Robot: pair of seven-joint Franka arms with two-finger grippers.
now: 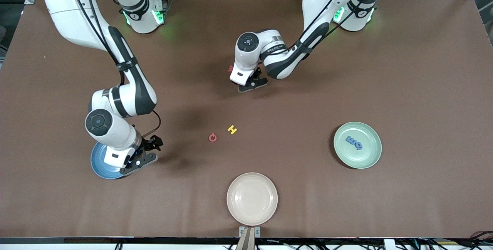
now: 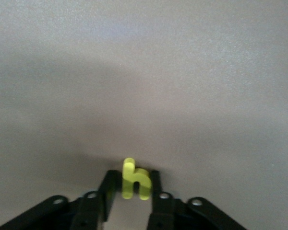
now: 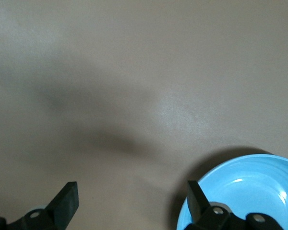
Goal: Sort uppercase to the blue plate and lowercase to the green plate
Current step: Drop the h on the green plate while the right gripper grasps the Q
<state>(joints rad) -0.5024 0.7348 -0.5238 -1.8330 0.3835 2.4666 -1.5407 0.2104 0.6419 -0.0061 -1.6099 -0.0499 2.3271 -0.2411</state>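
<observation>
My left gripper (image 1: pixel 252 82) (image 2: pixel 133 175) is low over the table's middle, toward the robots' bases. It is closing on a yellow lowercase h (image 2: pixel 134 184). A small red lowercase letter (image 1: pixel 230 68) lies on the table right beside that hand. The yellow H (image 1: pixel 232 129) and the red ring-shaped Q (image 1: pixel 212 137) lie near the table's middle, nearer to the front camera. The green plate (image 1: pixel 371 153) holds two blue lowercase letters (image 1: pixel 354 142). My right gripper (image 1: pixel 148 151) (image 3: pixel 132 191) hangs open and empty beside the rim of the blue plate (image 1: pixel 99 163) (image 3: pixel 249 191), which the right arm partly hides.
A cream plate (image 1: pixel 252 198) sits near the table's front edge, nearer to the front camera than the H and Q. Bare brown tabletop (image 1: pixel 423 69) lies between the plates and around both hands.
</observation>
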